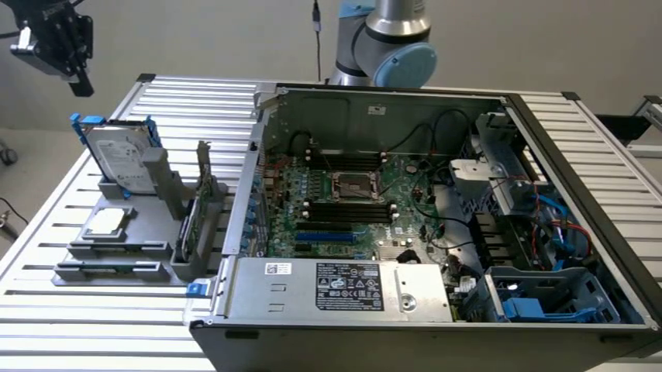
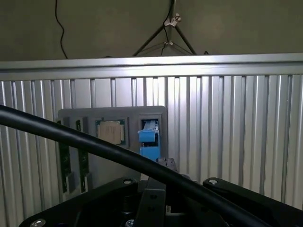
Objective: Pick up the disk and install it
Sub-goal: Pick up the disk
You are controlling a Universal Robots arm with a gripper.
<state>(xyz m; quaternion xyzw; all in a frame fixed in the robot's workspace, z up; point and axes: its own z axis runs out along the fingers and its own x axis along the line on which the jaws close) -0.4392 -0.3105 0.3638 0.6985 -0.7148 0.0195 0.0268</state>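
— How do things stand?

— Nearest, the chip (image 1: 107, 223) lies flat in the grey holder (image 1: 150, 225). Behind it the disk (image 1: 116, 155) stands on edge in its slot, untouched. Farther back, high over the worktop (image 1: 62, 310), the claw (image 1: 80, 85) hangs pinched together, holding nothing.

— So the pick isn't done. How should it go?

— I'd call this the approach. The claw should be wide before it nears the disk, square to the flat faces, and come straight down over the top edge, clear of the chip. The wrist view looks onto that edge, so centring seems feasible. The black cable (image 2: 94, 146) crossing that view must not snag.

— And the surfaces?

— The disk is a flat silver-grey metal slab with a white label and blue plastic rails along its edges. I'd grip the metal, since the rails may flex. The holder is matte and blocky, and the worktop is ribbed metal slats, likely slippery.
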